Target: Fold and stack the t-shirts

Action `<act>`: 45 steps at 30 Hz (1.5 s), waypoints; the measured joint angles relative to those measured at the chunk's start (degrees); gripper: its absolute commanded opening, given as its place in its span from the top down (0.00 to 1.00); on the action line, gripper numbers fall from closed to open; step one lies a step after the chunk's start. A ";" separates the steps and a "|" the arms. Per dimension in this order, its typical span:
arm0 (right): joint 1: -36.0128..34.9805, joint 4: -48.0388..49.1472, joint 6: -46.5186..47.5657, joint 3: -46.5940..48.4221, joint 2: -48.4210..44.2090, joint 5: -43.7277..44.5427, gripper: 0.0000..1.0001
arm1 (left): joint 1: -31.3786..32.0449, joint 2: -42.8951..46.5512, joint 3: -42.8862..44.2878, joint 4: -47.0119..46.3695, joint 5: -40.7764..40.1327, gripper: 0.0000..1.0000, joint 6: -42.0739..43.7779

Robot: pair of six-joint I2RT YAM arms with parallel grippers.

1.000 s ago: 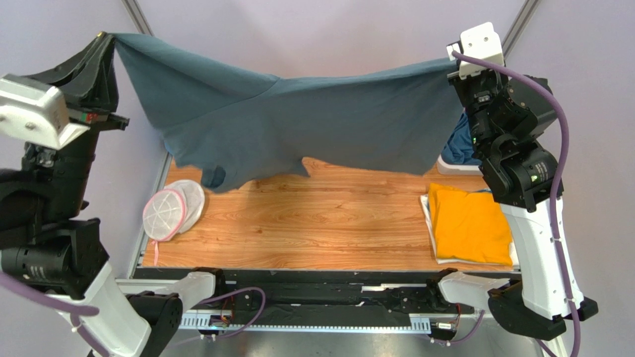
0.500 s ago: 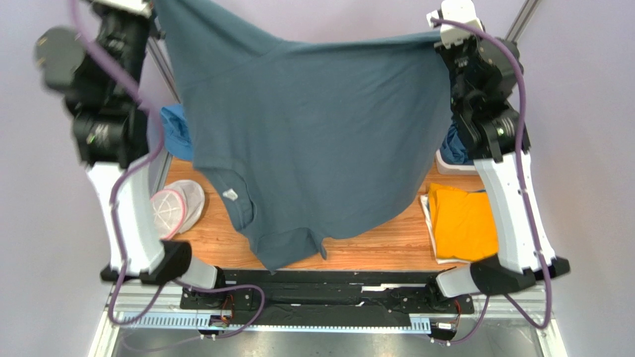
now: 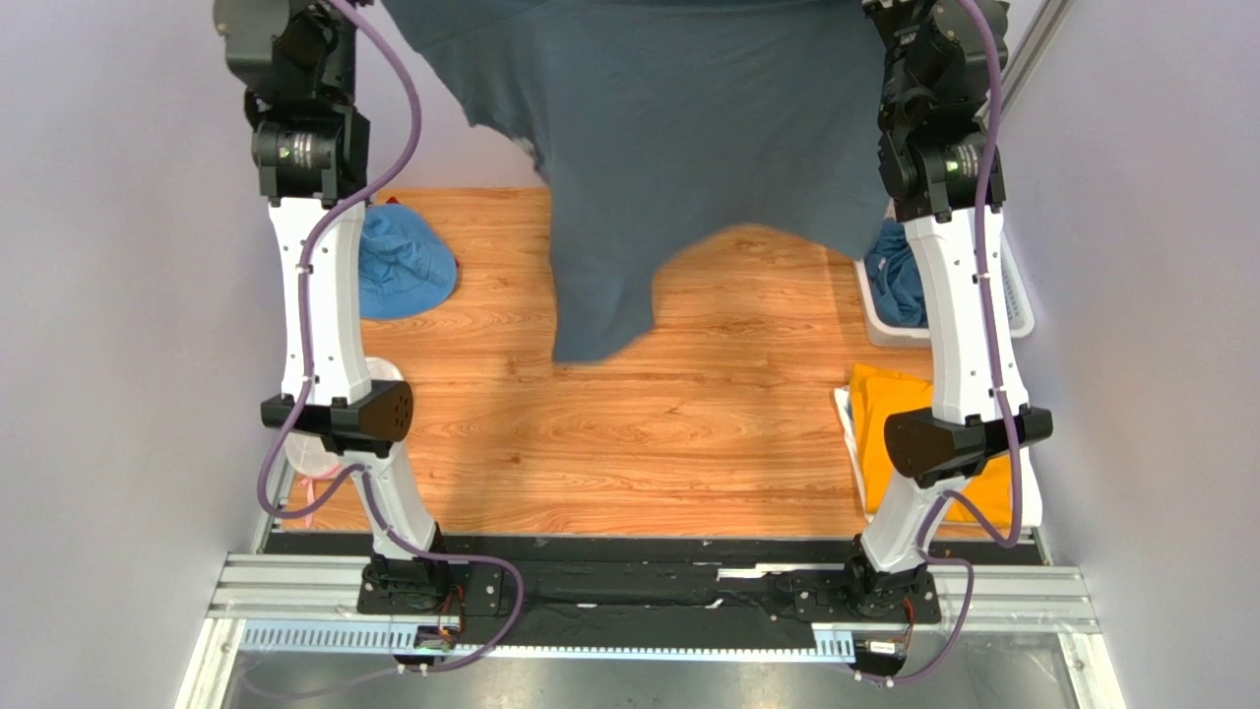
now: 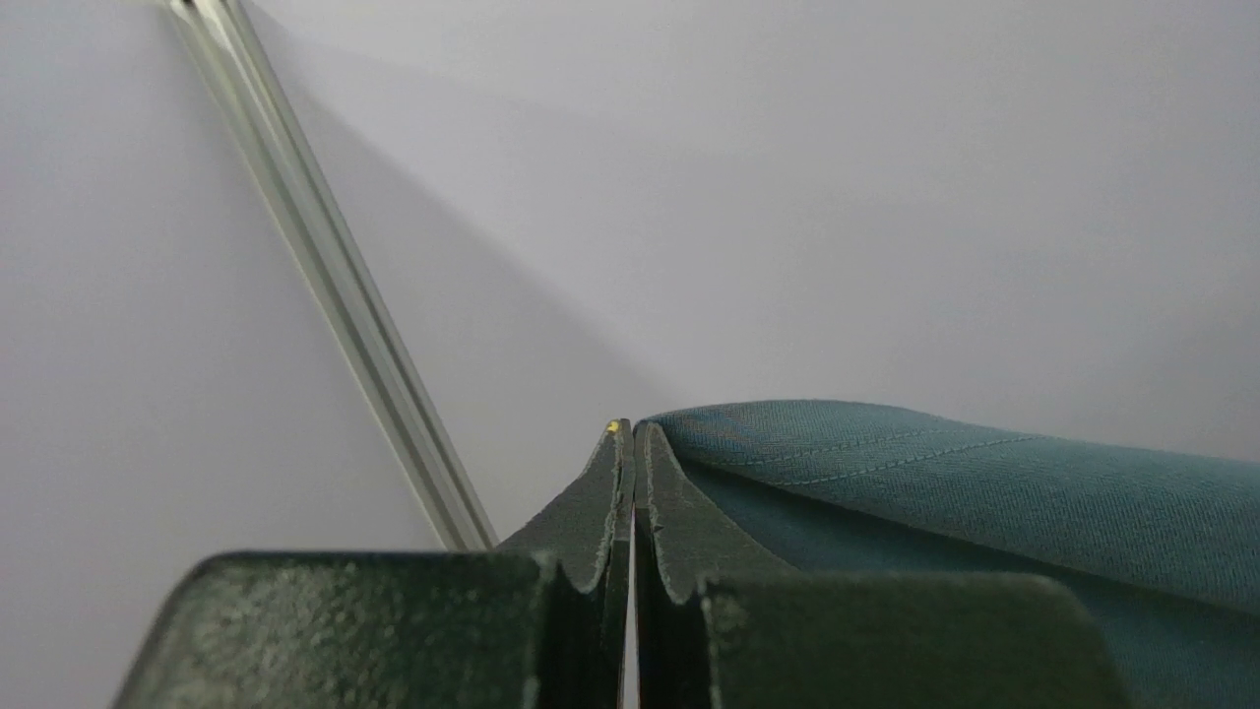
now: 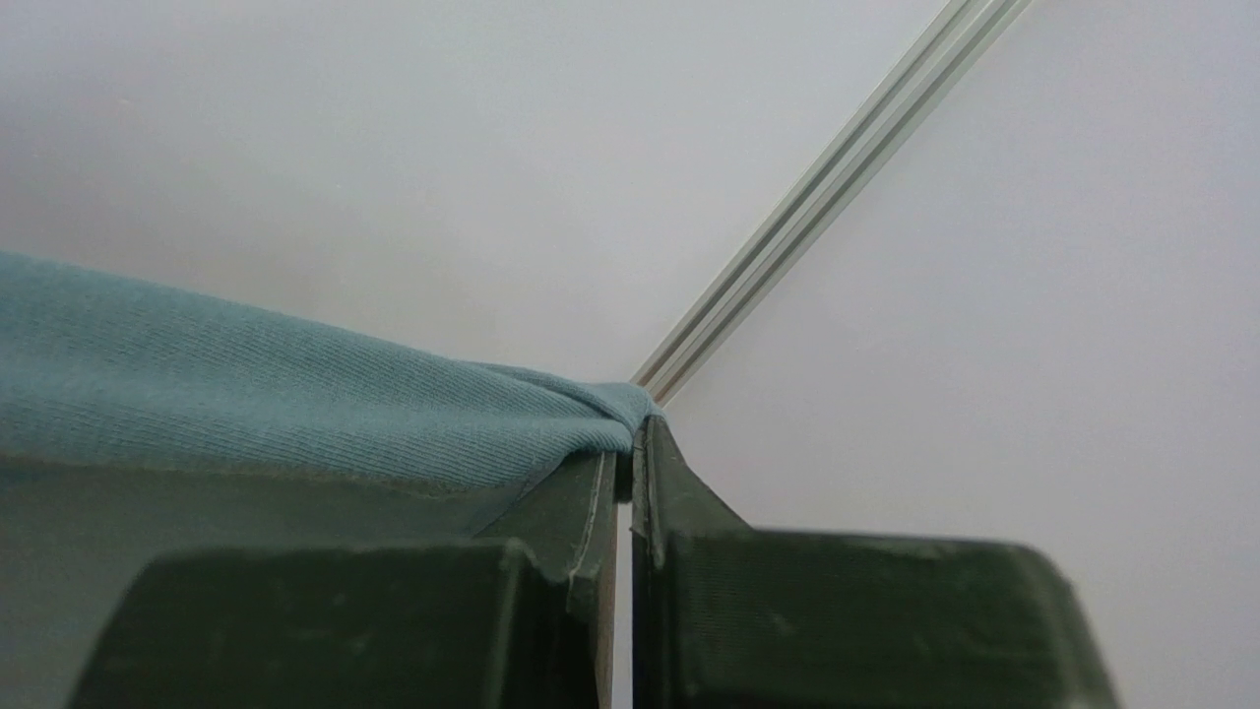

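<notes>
Left wrist view: left fingers (image 4: 589, 510) are clenched on a hem edge of the slate-blue t-shirt (image 4: 962, 473), with cloth pinched at the tips. Right wrist view: right fingers (image 5: 580, 510) are likewise clamped on a bunched corner.

Top external view: the shirt is held stretched between both grips, high over the far end of the counter (image 3: 710, 429). Whether its hanging tail touches the wood cannot be told. A folded mustard t-shirt (image 3: 876, 421) is noted at the counter's right edge.

Handling, judged: light, limp, prone to swinging. Hold is best taken at opposite corners, with the edge drawn taut.
</notes>
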State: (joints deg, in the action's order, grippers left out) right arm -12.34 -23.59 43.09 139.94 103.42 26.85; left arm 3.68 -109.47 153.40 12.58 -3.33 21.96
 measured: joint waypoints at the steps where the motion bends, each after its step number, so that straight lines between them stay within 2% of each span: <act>1: 0.00 0.76 0.22 0.00 -0.13 -0.02 1.00 | 0.00 0.39 0.70 -0.59 -0.02 1.00 0.09; 5: -0.02 2.08 0.44 -2.47 -2.38 -0.04 1.00 | 0.00 4.26 1.73 -1.05 0.09 1.00 0.04; 7: -0.02 2.91 0.33 -6.75 -5.29 -0.17 1.00 | -0.02 7.43 -0.04 -0.26 0.61 1.00 -0.31; 11: -0.02 3.30 -1.38 -22.67 -15.78 -1.01 1.00 | -0.02 18.49 -12.13 2.47 3.87 1.00 -2.62; 17: 0.00 -0.37 -6.21 -45.94 -29.16 -5.25 1.00 | -0.31 38.16 -47.63 4.70 11.13 1.00 -3.67; 22: -0.28 -9.27 -10.19 -62.29 -33.48 -13.94 1.00 | -0.11 46.84 -74.07 11.87 15.85 1.00 -0.33; 26: -0.48 -17.44 -10.95 -69.48 -33.51 -21.16 1.00 | 0.02 50.47 -86.20 21.79 20.22 1.00 4.52; 30: -0.50 -23.80 -10.75 -72.41 -33.88 -26.56 1.00 | 0.61 57.31 -90.29 30.69 25.09 1.00 9.05; 35: -0.66 -29.07 -9.84 -76.54 -35.06 -30.38 1.00 | 1.84 63.25 -90.47 38.40 29.29 1.00 13.35; 45: -0.66 -32.61 -9.14 -83.47 -34.45 -31.89 1.00 | 6.03 63.06 -90.36 55.23 30.34 1.00 21.07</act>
State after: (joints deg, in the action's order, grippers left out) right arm -12.99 -56.21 33.95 56.47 68.97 -5.04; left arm 9.72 -46.41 63.05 67.81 27.00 43.03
